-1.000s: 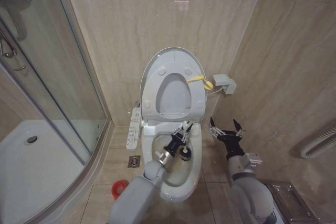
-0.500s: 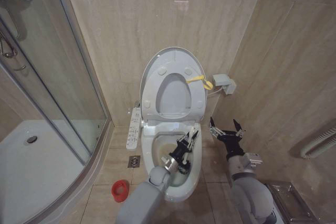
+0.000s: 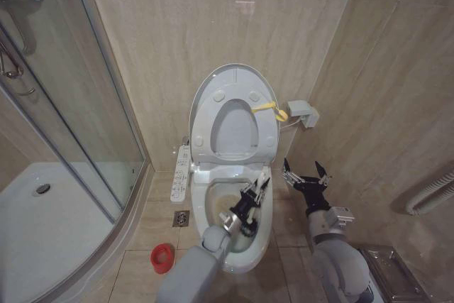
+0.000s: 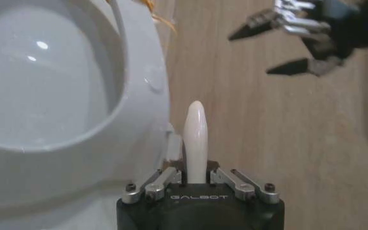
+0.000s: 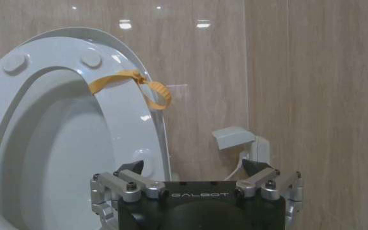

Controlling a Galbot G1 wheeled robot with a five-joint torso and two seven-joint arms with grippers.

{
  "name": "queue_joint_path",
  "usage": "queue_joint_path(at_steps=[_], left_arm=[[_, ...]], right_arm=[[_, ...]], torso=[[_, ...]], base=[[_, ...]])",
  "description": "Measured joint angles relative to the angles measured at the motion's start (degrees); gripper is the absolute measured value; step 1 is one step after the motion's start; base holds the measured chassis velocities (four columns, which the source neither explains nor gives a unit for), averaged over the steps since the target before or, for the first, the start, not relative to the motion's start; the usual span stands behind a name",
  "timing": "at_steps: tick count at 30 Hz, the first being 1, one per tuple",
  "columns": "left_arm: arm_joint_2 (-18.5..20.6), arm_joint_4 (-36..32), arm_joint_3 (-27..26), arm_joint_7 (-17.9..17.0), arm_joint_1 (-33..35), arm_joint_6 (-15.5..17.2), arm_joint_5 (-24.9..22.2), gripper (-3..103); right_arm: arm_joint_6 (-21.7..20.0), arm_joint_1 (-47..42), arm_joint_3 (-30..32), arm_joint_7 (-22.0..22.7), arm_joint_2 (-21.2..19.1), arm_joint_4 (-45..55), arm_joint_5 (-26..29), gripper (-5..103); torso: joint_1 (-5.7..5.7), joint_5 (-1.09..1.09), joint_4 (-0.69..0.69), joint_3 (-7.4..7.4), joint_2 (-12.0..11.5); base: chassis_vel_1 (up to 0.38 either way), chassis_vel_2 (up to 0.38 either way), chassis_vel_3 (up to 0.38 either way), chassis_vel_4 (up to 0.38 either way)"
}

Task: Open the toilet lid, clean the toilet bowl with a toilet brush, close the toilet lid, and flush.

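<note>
The toilet lid [image 3: 228, 83] stands upright against the wall, with the ring seat raised against it. Below it, the toilet bowl [image 3: 201, 202] lies uncovered, with yellowish stains on its inner wall. My left gripper [image 3: 255, 194] reaches into the bowl on its right side, shut on the toilet brush [image 3: 264, 178]. The white handle [image 4: 195, 136] sticks out past the left gripper [image 4: 195, 175] in the left wrist view. The bristle head is hidden low in the bowl. My right gripper [image 3: 303, 175] hangs open beside the toilet with nothing in it, facing the lid [image 5: 50, 52].
A red cup holder [image 3: 163, 255] stands on the floor left of the pedestal, near a floor drain [image 3: 181, 218]. The glass shower enclosure [image 3: 78, 133] closes off the left. A control panel [image 3: 181, 173] juts from the toilet's left side. A wall box [image 3: 303, 113] and a yellow band [image 3: 269, 108] sit right of the lid.
My left gripper has shifted with the brush lower and to the right inside the bowl, and is still moving. The right arm has not moved.
</note>
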Motion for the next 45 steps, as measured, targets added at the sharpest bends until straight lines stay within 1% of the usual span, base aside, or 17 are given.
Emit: queue_joint_path(at_steps=[6, 12, 15, 18, 20, 28, 31, 33, 36, 39, 42, 45], left_arm=[[0.44, -0.08, 0.53, 0.67, 0.31, -0.54, 0.49, 19], [0.97, -2.0, 0.31, -0.48, -1.06, 0.23, -0.32, 19], [1.22, -2.1, 0.49, -0.46, -0.11, 0.25, -0.29, 19], [1.12, -0.63, 1.04, 0.15, 1.76, -0.47, 0.8, 19], [1.07, -0.41, 1.16, 0.22, 1.85, -0.63, 1.01, 19], [1.07, -1.83, 0.79, -0.69, -1.66, 0.47, -0.68, 19], [1.07, -1.43, 0.69, -0.54, -1.14, 0.29, -0.3, 19], [1.08, 0.05, 1.12, 0.14, 0.47, -0.41, 1.02, 19], [1.08, 0.57, 1.22, 0.44, 0.96, -0.75, 1.42, 19], [1.07, 0.87, 1.15, 0.47, -0.11, -0.7, 1.19, 19], [1.29, 1.42, 1.42, 0.44, -3.59, -0.16, -0.42, 19], [1.11, 2.48, 1.57, 0.51, -4.89, -0.16, -0.85, 19]], right_arm=[[0.0, 0.0, 0.0, 0.0, 0.0, 0.0, 0.0, 100], [0.0, 0.0, 0.0, 0.0, 0.0, 0.0, 0.0, 100], [0.0, 0.0, 0.0, 0.0, 0.0, 0.0, 0.0, 100], [0.0, 0.0, 0.0, 0.0, 0.0, 0.0, 0.0, 100], [0.0, 0.0, 0.0, 0.0, -0.01, 0.0, 0.0, 100], [0.0, 0.0, 0.0, 0.0, 0.0, 0.0, 0.0, 100], [0.0, 0.0, 0.0, 0.0, -0.01, 0.0, 0.0, 100], [0.0, 0.0, 0.0, 0.0, 0.0, 0.0, 0.0, 100], [0.0, 0.0, 0.0, 0.0, 0.0, 0.0, 0.0, 100], [0.0, 0.0, 0.0, 0.0, 0.0, 0.0, 0.0, 100], [0.0, 0.0, 0.0, 0.0, 0.0, 0.0, 0.0, 100], [0.0, 0.0, 0.0, 0.0, 0.0, 0.0, 0.0, 100]], torso=[[0.0, 0.0, -0.01, 0.0, 0.0], [0.0, 0.0, -0.02, 0.0, 0.0], [0.0, 0.0, 0.0, 0.0, 0.0], [0.0, 0.0, 0.0, 0.0, 0.0], [0.0, 0.0, 0.0, 0.0, 0.0], [0.0, 0.0, -0.03, 0.0, 0.0], [0.0, 0.0, -0.02, 0.0, 0.0], [0.0, 0.0, 0.01, 0.0, 0.0], [0.0, 0.0, 0.0, 0.0, 0.0], [0.0, 0.0, 0.0, 0.0, 0.0], [0.0, 0.0, -0.02, 0.0, 0.0], [0.0, 0.0, -0.02, 0.0, 0.0]], base=[[0.0, 0.0, 0.0, 0.0], [0.0, 0.0, 0.0, 0.0], [0.0, 0.0, 0.0, 0.0], [0.0, 0.0, 0.0, 0.0], [0.0, 0.0, 0.0, 0.0], [0.0, 0.0, 0.0, 0.0], [0.0, 0.0, 0.0, 0.0], [0.0, 0.0, 0.0, 0.0], [0.0, 0.0, 0.0, 0.0], [0.0, 0.0, 0.0, 0.0], [0.0, 0.0, 0.0, 0.0], [0.0, 0.0, 0.0, 0.0]])
